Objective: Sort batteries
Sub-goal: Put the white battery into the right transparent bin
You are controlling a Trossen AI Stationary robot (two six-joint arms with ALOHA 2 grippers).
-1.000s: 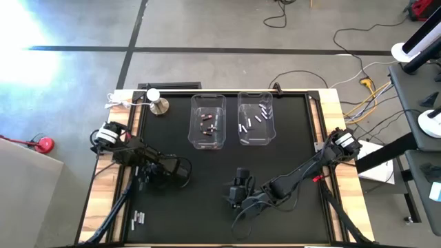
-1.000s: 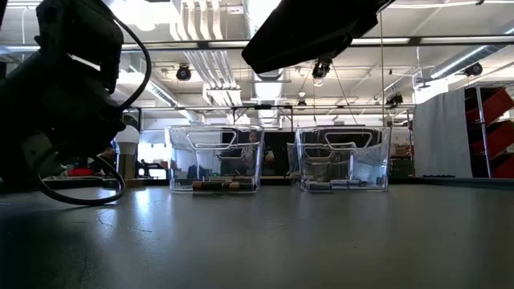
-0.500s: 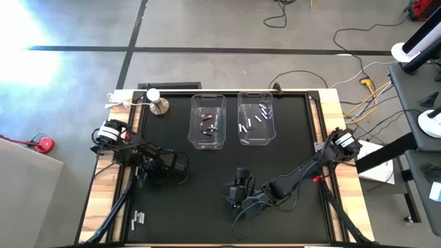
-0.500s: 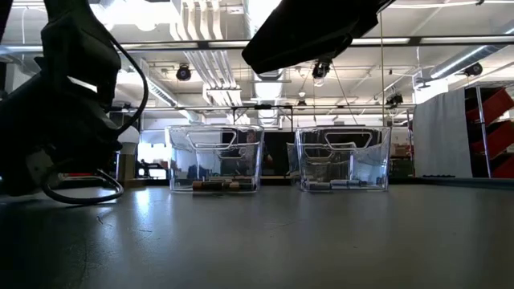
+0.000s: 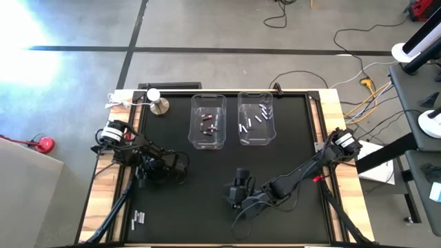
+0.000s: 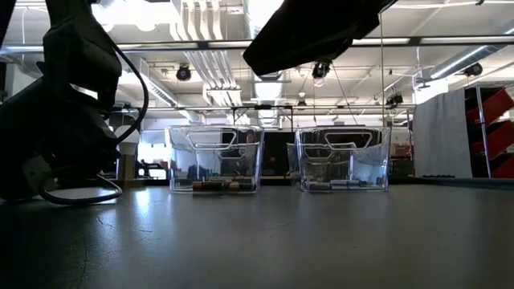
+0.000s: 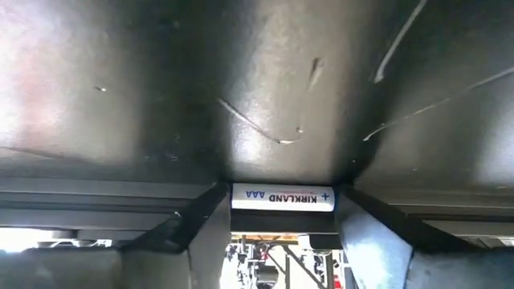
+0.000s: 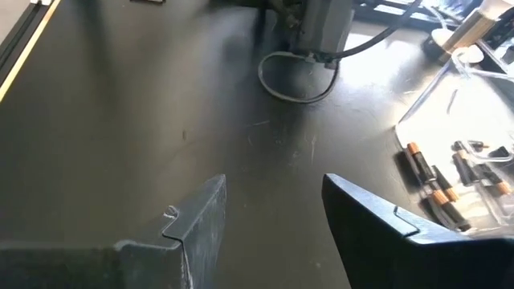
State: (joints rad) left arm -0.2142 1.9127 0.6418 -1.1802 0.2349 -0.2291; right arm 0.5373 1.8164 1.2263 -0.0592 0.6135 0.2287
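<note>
- Drawing back from the left edge of the surface (image 5: 227, 165); left gripper (image 7: 283, 210) has fingers closed on a white AAA battery (image 7: 283, 197), so a cell is picked and awaits the right-hand bin (image 5: 255, 118).
- Lying crosswise between the fingers; plus end to the right in the wrist view.
- Waiting low at centre; right gripper (image 8: 273, 210) with fingers apart, holding nothing.

Bright overhead lighting; strong white glare blows out the floor far left of the table (image 5: 324, 138) in high view. Low view is backlit by ceiling lights, arms silhouetted black, sheen on the mat. Left wrist view dim, soft reflections. Right wrist view: foreground fingers (image 8: 193, 217) fairly sharp.
</note>
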